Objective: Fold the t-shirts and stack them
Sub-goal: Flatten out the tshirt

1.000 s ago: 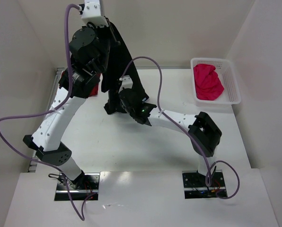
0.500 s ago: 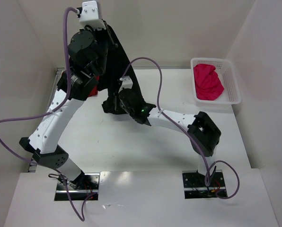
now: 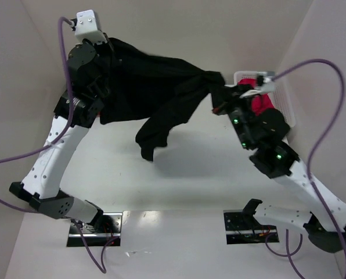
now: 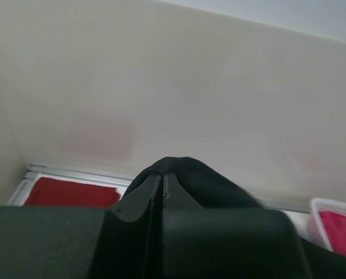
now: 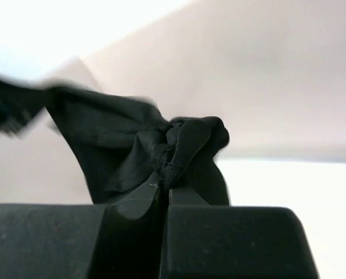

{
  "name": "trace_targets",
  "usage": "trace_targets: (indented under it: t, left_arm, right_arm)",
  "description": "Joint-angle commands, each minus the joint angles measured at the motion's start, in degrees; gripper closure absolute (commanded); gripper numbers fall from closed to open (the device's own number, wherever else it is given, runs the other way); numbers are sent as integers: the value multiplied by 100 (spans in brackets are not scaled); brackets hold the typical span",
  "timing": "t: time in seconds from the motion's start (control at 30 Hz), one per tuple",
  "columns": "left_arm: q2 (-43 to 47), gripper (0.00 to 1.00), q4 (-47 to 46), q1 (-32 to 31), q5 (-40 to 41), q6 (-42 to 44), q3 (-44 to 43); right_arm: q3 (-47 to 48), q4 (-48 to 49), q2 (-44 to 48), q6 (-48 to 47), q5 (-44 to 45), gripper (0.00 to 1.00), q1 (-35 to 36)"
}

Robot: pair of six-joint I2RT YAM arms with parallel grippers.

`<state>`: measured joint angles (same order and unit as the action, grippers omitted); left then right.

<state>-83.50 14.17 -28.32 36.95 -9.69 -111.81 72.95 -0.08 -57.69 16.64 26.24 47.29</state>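
Black cloth t-shirt (image 3: pixel 155 87) hangs above the white table (image 3: pixel 179 168), stretched from 10 o'clock, where the left gripper (image 4: pixel 162 182) is clamped tight on a bunched edge, to 2 o'clock, where the right gripper (image 5: pixel 165 185) is pinched closed on a knotted wad. A loose fold droops from its middle over open tabletop. The brighter pink-red t-shirt (image 3: pixel 261 103) lies crumpled in the white plastic mesh basket (image 3: pixel 283 102) just behind the right gripper, and the dark red t-shirt (image 4: pixel 74 193) lies flat at the table's far-left edge.
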Motion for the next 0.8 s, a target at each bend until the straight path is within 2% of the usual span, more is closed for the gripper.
trace_targets:
  t: [0.0, 0.13, 0.17, 0.37, 0.43, 0.53, 0.63, 0.7, 0.77]
  left_arm:
    - [589, 100, -135, 10, -581, -410, 132]
    - [1125, 100, 94, 10, -925, -604, 501]
    - [1396, 100, 146, 10, -979, -691, 607]
    - [2364, 100, 770, 10, -769, -1060, 1520]
    - [2671, 100, 1085, 10, -768, -1324, 1723]
    - [2874, 100, 1525, 10, -532, -1596, 1934]
    - [2945, 100, 1676, 10, -295, -1859, 2293]
    - [2814, 100, 1502, 10, -40, -1861, 2654]
    - [2367, 100, 1431, 10, 75, -1992, 3075]
  right_arm:
    - [377, -570, 223, -443, 320, 100, -18]
    - [755, -765, 294, -653, 241, 100, -18]
    - [817, -844, 346, -654, 450, 100, -18]
    - [818, -1134, 408, -900, 1128, 100, -18]
    - [870, -1327, 408, -629, 1199, 100, -18]
    - [958, -1837, 347, -478, 1199, 100, -18]
    - [591, -1646, 128, -486, 1506, 100, -105]
    - [212, -1295, -136, -548, 1280, 100, -481]
    - [-157, -1031, -706, -495, 613, 100, -842]
